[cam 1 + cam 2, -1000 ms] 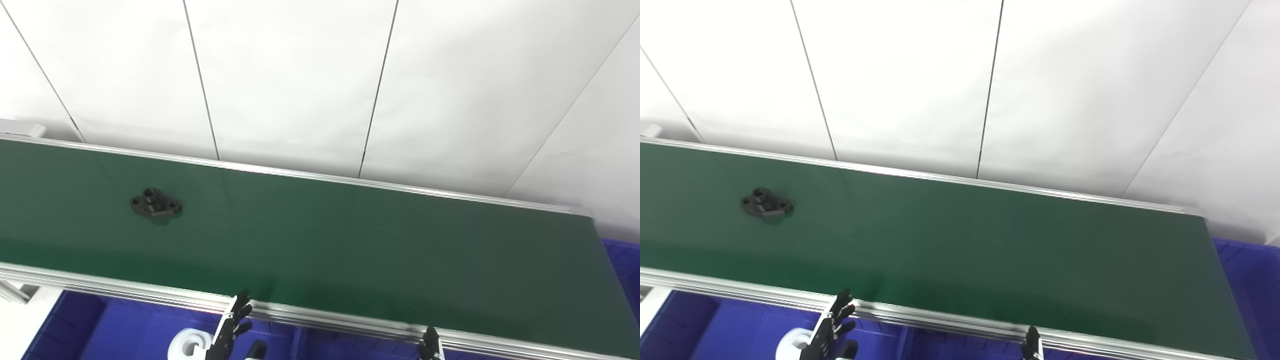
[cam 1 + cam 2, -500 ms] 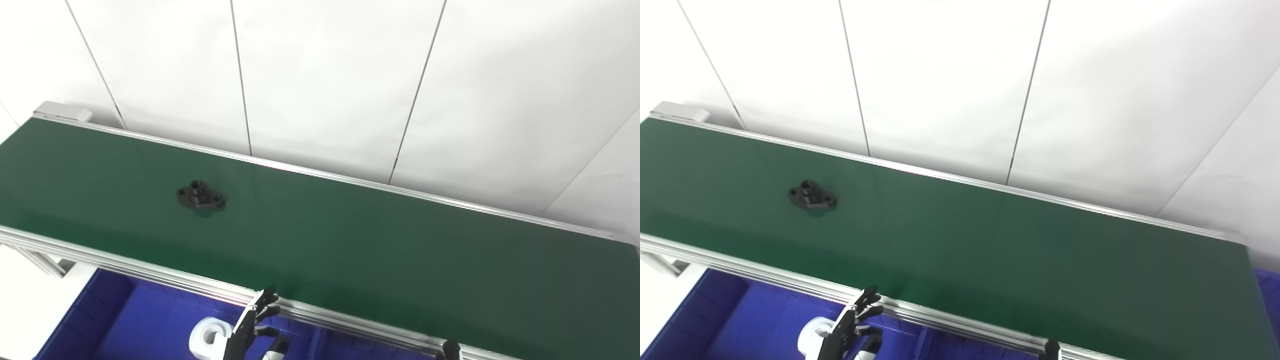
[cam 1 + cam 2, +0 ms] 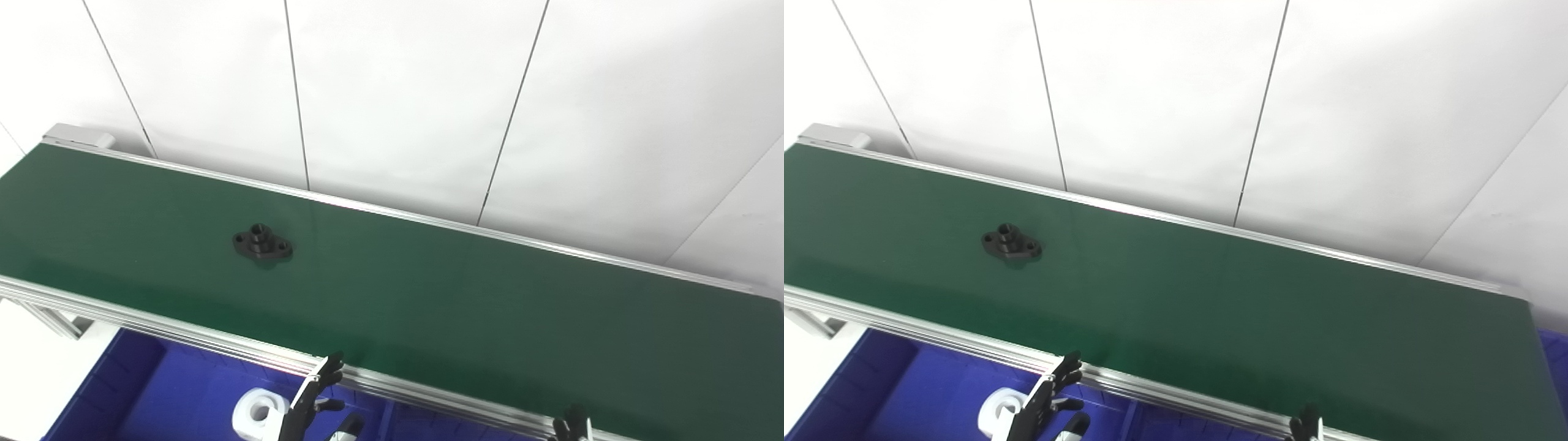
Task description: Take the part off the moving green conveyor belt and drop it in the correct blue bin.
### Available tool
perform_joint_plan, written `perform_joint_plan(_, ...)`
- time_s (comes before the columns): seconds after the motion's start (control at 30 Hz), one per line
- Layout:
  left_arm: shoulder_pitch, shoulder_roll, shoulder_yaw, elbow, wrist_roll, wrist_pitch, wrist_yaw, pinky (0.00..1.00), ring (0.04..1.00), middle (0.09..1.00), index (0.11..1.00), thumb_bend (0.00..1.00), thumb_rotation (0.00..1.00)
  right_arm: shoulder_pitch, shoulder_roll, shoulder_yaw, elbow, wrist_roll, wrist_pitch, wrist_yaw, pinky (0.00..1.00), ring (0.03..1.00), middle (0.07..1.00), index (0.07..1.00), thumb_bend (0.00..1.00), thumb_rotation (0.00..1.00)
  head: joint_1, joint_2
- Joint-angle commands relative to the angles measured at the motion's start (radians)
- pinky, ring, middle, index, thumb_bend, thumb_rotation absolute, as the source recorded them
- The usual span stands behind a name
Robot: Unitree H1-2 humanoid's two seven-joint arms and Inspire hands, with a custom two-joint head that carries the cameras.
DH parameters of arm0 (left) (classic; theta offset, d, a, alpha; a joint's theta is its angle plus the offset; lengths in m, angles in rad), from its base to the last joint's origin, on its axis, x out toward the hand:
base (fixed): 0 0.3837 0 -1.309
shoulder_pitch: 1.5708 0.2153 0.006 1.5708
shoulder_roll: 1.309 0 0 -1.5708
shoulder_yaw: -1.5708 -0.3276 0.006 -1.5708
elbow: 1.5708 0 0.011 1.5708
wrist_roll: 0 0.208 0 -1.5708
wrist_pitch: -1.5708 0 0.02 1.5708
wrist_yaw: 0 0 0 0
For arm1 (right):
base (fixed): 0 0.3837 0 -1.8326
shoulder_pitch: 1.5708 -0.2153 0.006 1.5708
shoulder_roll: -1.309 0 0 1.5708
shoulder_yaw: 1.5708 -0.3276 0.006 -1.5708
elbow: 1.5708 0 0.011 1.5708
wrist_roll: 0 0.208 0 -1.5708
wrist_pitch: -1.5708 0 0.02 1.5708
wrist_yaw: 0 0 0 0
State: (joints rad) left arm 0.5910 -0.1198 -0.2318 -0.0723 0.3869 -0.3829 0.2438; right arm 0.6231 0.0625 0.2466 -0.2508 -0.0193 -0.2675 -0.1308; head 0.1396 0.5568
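While empty, left hand (image 3: 312, 401) spreads its fingers apart.

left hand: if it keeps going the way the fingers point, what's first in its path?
Probably the belt's near rail: the left hand, fingers spread, points up and away with its tips right at that rail. Past it lies green belt. The black part sits farther left, off that line. Depth is unclear.

Count, both eye views agreeing. One green conveyor belt (image 3: 429, 294). One black part (image 3: 262, 242) lay on it, a flanged piece with holes. One white part (image 3: 260, 413) lay in the blue bin (image 3: 141, 392) below the belt's near rail; a second blue bin (image 3: 1557, 361) showed at the belt's right end. Two robot hands were visible at the bottom edge: left robot hand (image 3: 312, 404), right robot hand (image 3: 571, 429).
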Motion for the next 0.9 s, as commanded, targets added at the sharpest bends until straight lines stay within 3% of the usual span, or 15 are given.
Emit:
perform_joint_plan(0.0,0.013,-0.125,-0.116,-0.005,0.013,-0.01,0.003,0.69,0.852,0.894,0.89,0.54,0.85,-0.017,0.003,-0.007,-0.078,-0.035,-0.029,0.016,1.0,0.96,0.966,1.0,0.73,1.0,-0.022,0.008)
perform_joint_plan(0.13,0.02,-0.118,-0.121,-0.023,-0.003,-0.003,-0.011,0.71,0.867,0.907,0.908,0.56,0.84,-0.059,0.01,-0.019,-0.127,-0.072,-0.019,0.013,0.95,0.926,0.944,1.0,0.74,1.0,-0.065,0.011)
perform_joint_plan(0.23,0.022,-0.11,-0.121,-0.028,-0.017,-0.005,-0.025,0.73,0.872,0.911,0.915,0.56,0.84,-0.162,-0.022,-0.04,-0.145,-0.105,0.002,0.036,0.95,0.937,0.956,1.0,0.73,1.0,-0.079,0.008)
perform_joint_plan(0.27,0.023,-0.11,-0.12,-0.026,-0.023,-0.007,-0.027,0.75,0.875,0.91,0.915,0.57,0.83,-0.187,-0.029,-0.047,-0.146,-0.114,0.012,0.042,0.94,0.929,0.943,1.0,0.78,0.92,-0.079,0.008)
perform_joint_plan(0.3,0.023,-0.11,-0.12,-0.025,-0.024,-0.003,-0.029,0.76,0.884,0.915,0.923,0.58,0.83,-0.218,-0.032,-0.056,-0.149,-0.134,0.031,0.046,0.9,0.913,0.926,1.0,0.84,0.92,-0.073,0.01)
perform_joint_plan(0.43,0.024,-0.112,-0.118,-0.014,-0.018,-0.011,-0.019,0.76,0.88,0.916,0.92,0.56,0.82,-0.325,-0.037,-0.079,-0.152,-0.188,0.083,0.056,0.85,0.883,0.896,1.0,0.95,0.95,-0.071,0.014)
perform_joint_plan(0.57,0.023,-0.107,-0.114,-0.001,-0.035,-0.04,-0.016,0.78,0.885,0.925,0.925,0.53,0.82,-0.437,-0.045,-0.081,-0.133,-0.222,0.12,0.08,0.77,0.845,0.871,0.992,1.0,0.93,-0.094,-0.012)
perform_joint_plan(0.83,0.024,-0.078,-0.103,-0.059,-0.048,0.002,-0.041,0.79,0.888,0.923,0.928,0.53,0.86,-0.614,-0.043,-0.049,-0.137,-0.349,0.314,0.153,0.79,0.856,0.892,0.988,0.97,0.88,-0.126,0.04)
perform_joint_plan(0.87,0.024,-0.078,-0.103,-0.066,-0.046,0.006,-0.041,0.79,0.888,0.923,0.928,0.53,0.86,-0.648,-0.049,-0.04,-0.142,-0.378,0.375,0.183,0.79,0.856,0.892,0.987,0.97,0.88,-0.125,0.046)
